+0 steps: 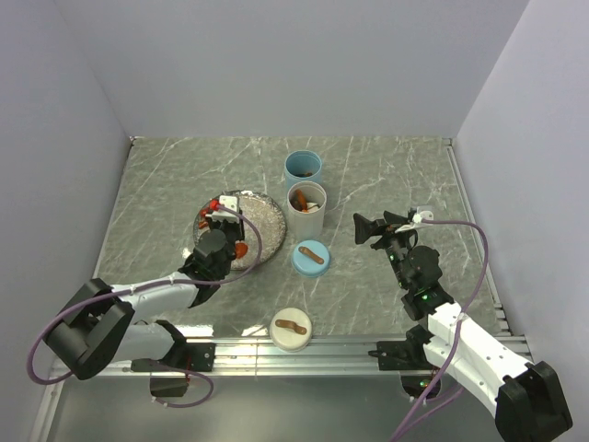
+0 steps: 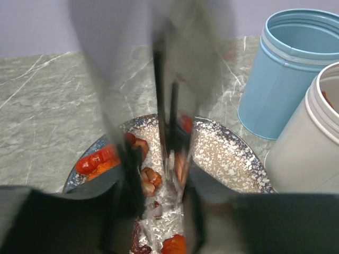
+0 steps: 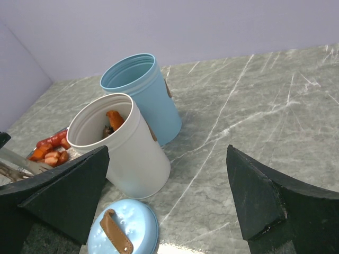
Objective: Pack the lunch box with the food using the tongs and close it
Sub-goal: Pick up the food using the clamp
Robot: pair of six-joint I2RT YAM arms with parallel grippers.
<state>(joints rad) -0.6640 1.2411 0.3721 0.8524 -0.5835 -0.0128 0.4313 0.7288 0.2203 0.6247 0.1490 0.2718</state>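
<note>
The lunch box is two open round tubs: a white one (image 1: 306, 210) (image 3: 130, 153) with food (image 3: 114, 120) inside, and a blue one (image 1: 303, 168) (image 2: 296, 69) behind it. More food (image 2: 95, 160), red and orange pieces, lies on the speckled plate (image 1: 262, 216) (image 2: 233, 159). My left gripper (image 1: 219, 241) (image 2: 159, 196) hangs over the plate, shut on the grey tongs (image 2: 165, 106). The tongs look blurred, their tips down among the pieces. My right gripper (image 1: 373, 227) (image 3: 167, 159) is open and holds nothing, to the right of the white tub.
A blue lid (image 1: 311, 258) (image 3: 124, 230) with a brown strap lies in front of the white tub. A white lid (image 1: 290, 329) with the same strap sits near the front rail. Walls close in the table on three sides.
</note>
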